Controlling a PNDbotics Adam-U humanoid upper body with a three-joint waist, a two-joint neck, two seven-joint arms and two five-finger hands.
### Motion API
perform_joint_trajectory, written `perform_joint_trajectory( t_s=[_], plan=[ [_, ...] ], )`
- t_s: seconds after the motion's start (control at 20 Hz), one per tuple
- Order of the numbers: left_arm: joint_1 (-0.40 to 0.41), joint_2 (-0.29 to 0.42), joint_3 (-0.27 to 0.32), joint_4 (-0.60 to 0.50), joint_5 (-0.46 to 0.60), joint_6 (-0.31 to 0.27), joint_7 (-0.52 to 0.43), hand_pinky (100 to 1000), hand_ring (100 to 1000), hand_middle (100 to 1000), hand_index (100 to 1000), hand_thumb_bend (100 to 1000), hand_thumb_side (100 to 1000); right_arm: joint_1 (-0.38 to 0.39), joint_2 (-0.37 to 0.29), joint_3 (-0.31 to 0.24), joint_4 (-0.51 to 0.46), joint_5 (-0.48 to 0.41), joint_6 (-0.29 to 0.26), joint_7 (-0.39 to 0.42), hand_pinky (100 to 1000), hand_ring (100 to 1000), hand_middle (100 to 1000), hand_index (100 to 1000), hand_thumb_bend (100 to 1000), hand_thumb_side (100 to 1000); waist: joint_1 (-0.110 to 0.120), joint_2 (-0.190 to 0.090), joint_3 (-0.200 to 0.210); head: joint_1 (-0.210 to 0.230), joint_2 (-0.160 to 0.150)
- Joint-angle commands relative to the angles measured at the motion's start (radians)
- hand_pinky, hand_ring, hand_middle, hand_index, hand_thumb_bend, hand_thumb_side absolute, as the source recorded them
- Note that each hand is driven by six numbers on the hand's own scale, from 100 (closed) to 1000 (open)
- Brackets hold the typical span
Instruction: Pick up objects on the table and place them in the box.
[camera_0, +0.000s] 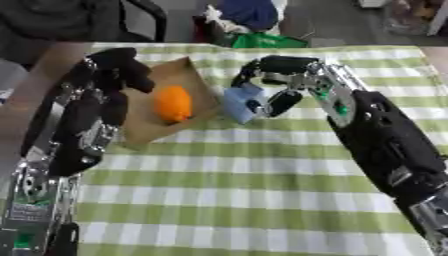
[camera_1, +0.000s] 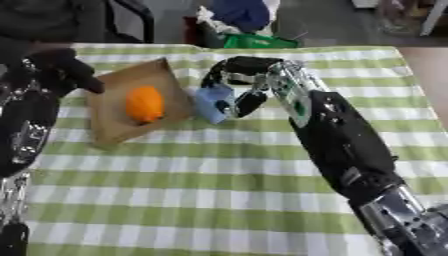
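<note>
The green-and-white checked tablecloth (camera_0: 245, 200) fills the near half of both views and carries no objects there. The right forearm crosses it from the lower right corner toward the centre.

The right hand (camera_0: 278, 82) sits just beyond mid-table, fingers and thumb curled round a small pale blue object (camera_0: 240, 104). The object is in the grasp, just beside the right edge of the cardboard box (camera_0: 144, 127); whether its underside touches the cloth cannot be told.

Handling judgement: the blue object appears block-shaped and light (its material cannot be determined, so stiffness is unconfirmed). A pinch across 2 opposite flat faces, as now applied, looks suited to it. The box wall is low, so only a small lift looks necessary to clear it.

The box is a shallow, open brown tray lying askew left of centre. 1 orange object (camera_0: 173, 103), rounded and smooth-looking, already lies inside it, toward the right side. Free floor remains on the left side of the box.

The left hand (camera_0: 118, 70) hovers above the far left corner of the box, fingers clear of the rim.
</note>
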Motion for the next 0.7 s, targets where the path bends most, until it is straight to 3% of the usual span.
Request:
perform_joint_trajectory(
  t_s=[0.05,0.35,0.45,0.55,0.7],
  plan=[
    [-0.015,0.008,0.006,-0.017,0.004,0.001,0.0,649,637,646,840,233,562,-0.008,0.0,0.005,0.0,0.016,-0.002,-0.028,799,705,467,688,100,100,0.001,-0.012,0.0,0.0,-0.006],
    [-0.015,0.007,0.007,-0.019,0.004,0.002,0.0,649,637,646,840,229,563,-0.004,0.0,0.005,0.001,0.027,-0.009,-0.084,763,594,299,525,100,100,-0.001,-0.009,-0.003,0.001,-0.005],
    [-0.014,0.006,0.007,-0.02,0.004,0.003,0.001,649,637,647,840,227,563,-0.004,0.0,0.004,0.0,0.03,-0.01,-0.117,765,594,297,524,100,100,-0.001,-0.008,-0.004,0.001,-0.005],
    [-0.014,0.006,0.007,-0.021,0.004,0.003,0.001,650,637,647,840,227,562,-0.003,-0.001,0.005,-0.004,0.033,-0.011,-0.145,777,625,336,567,100,100,-0.001,-0.008,-0.005,0.001,-0.006],
    [-0.014,0.007,0.007,-0.021,0.004,0.004,0.001,650,637,647,840,227,563,-0.003,-0.005,0.014,-0.02,0.027,-0.015,-0.153,818,737,580,823,100,100,-0.001,-0.008,-0.007,0.002,-0.005]
  ],
)
